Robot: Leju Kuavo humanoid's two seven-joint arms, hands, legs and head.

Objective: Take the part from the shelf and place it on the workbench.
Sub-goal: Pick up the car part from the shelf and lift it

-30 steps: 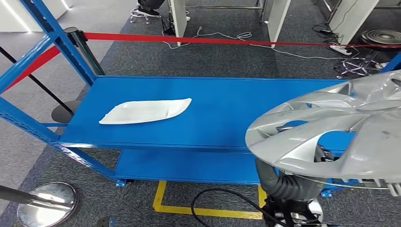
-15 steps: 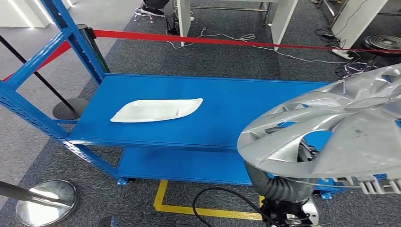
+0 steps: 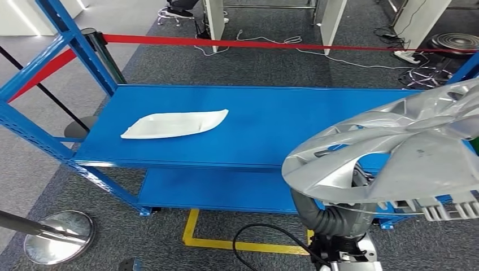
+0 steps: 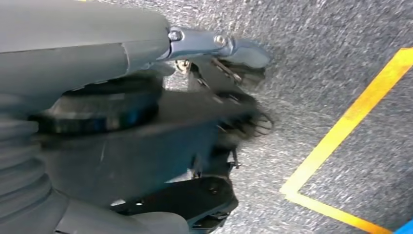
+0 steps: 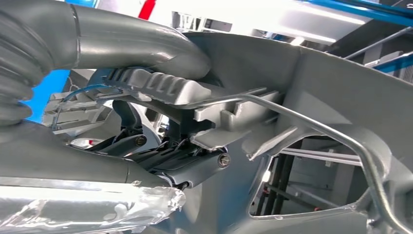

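Right hand [image 5: 160,146]: fingers clamped on the rim of the silver part [image 3: 395,152], carried above the blue shelf's [image 3: 271,130] near edge.
Left hand [image 4: 214,97]: hangs over floor, blurred; probably empty, but I cannot tell its state.
Risk: one-sided rim grip; part may tilt and slip.
Farther: white tray [image 3: 175,124] on shelf.
Hidden: part's far side cut off.

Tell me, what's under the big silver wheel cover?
Under the silver wheel cover are the robot's grey right arm and bits of the blue shelf. The right hand grips its rim; the shelf's right end is covered.
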